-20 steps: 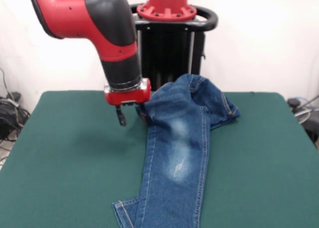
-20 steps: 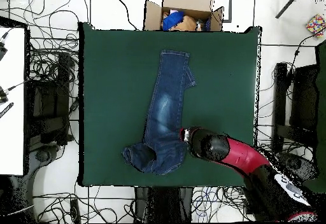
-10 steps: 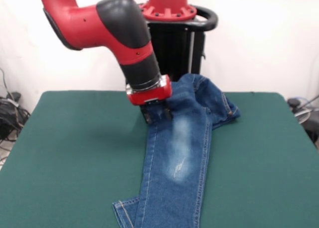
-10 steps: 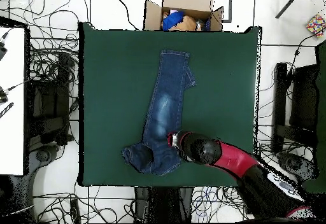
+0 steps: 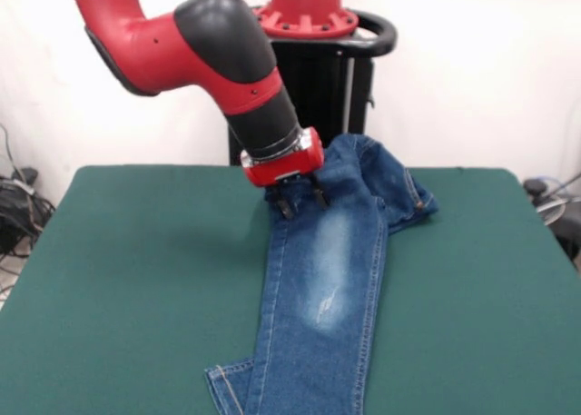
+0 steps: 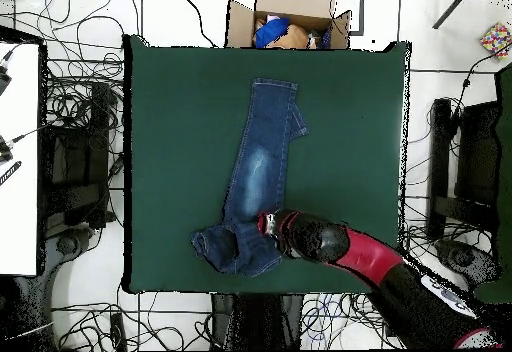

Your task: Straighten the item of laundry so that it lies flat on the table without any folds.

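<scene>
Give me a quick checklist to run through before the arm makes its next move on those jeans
1. Gripper over the jeans: ok, it sits above the upper thigh, near the bunched waist end.
2. Fingers apart and ready to grasp: ok, they look open with nothing between them.
3. Denim already gripped: not ok, no cloth is held.
4. Jeans lying flat: not ok, the waist end is crumpled and one leg is folded under.
5. Room on the table to spread out: ok, bare green cloth on both sides.
</scene>
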